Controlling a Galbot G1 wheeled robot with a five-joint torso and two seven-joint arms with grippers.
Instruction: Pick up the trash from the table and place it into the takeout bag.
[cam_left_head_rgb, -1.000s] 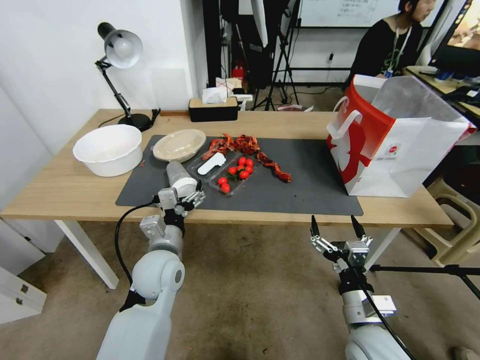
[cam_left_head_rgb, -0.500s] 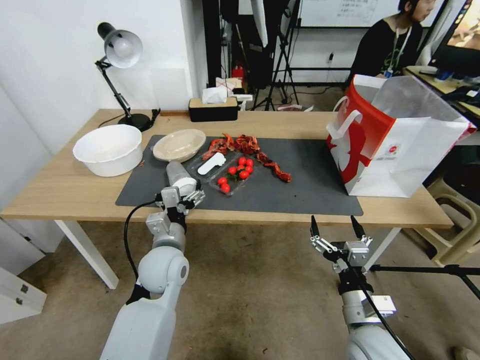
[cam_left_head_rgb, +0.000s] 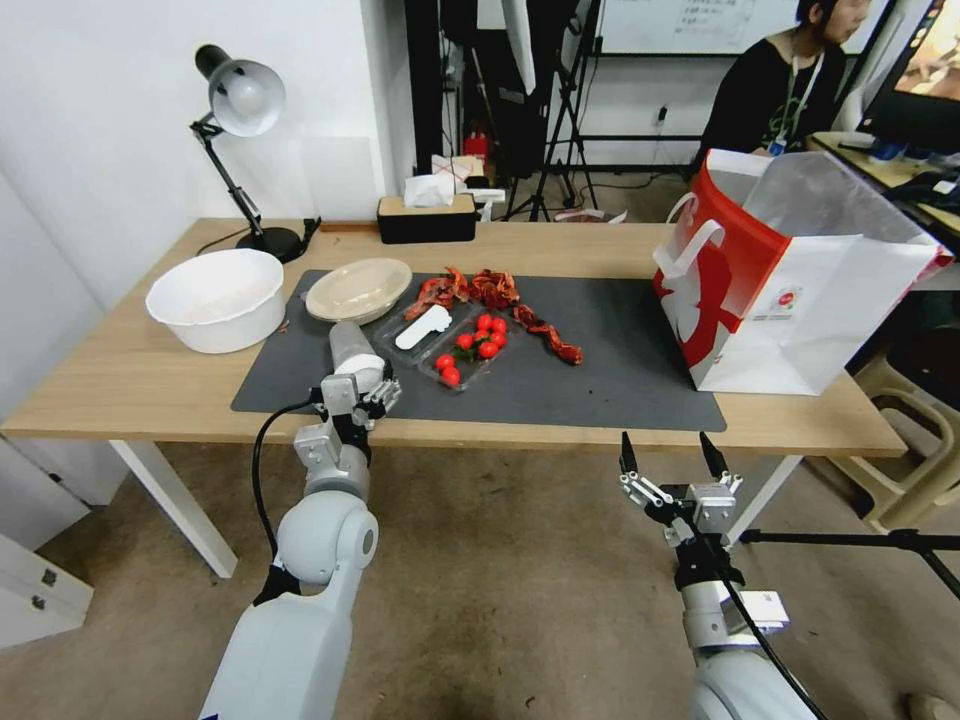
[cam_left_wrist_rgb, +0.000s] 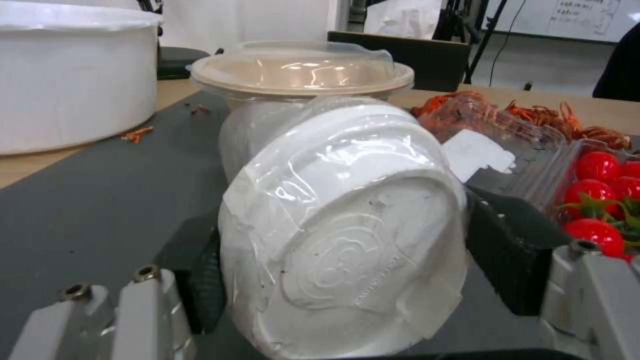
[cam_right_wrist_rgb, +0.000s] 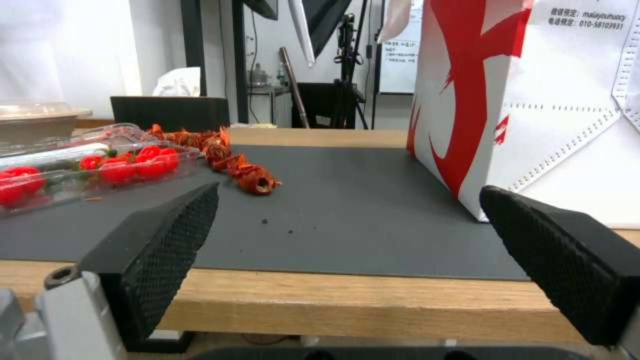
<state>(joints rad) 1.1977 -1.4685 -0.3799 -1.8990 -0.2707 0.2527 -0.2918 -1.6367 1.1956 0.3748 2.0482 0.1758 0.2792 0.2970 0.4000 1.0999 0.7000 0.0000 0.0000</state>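
Note:
A clear white-lidded cup (cam_left_head_rgb: 350, 350) lies on its side on the dark mat (cam_left_head_rgb: 620, 350) of the table (cam_left_head_rgb: 130, 380), near the front edge. My left gripper (cam_left_head_rgb: 362, 392) is closing on its lid end. In the left wrist view the cup (cam_left_wrist_rgb: 347, 230) sits between the two black pads (cam_left_wrist_rgb: 510, 250). Just behind it stands the shallow beige dish (cam_left_head_rgb: 358, 289) (cam_left_wrist_rgb: 300, 75). The takeout bag (cam_left_head_rgb: 800, 290) (cam_right_wrist_rgb: 533, 100) stands open at the right end of the table. My right gripper (cam_left_head_rgb: 670, 455) is open in front of the table's front edge.
A big white bowl (cam_left_head_rgb: 215, 298) stands at the left, off the mat. The clear tray of cherry tomatoes (cam_left_head_rgb: 465, 350) lies right of the cup, with red shell scraps (cam_left_head_rgb: 490, 290) behind it. A desk lamp (cam_left_head_rgb: 240, 100) and a tissue box (cam_left_head_rgb: 427, 218) stand at the back.
My left arm has shifted a little and the cup in its gripper has turned slightly toward the left. The right arm has stayed where it was.

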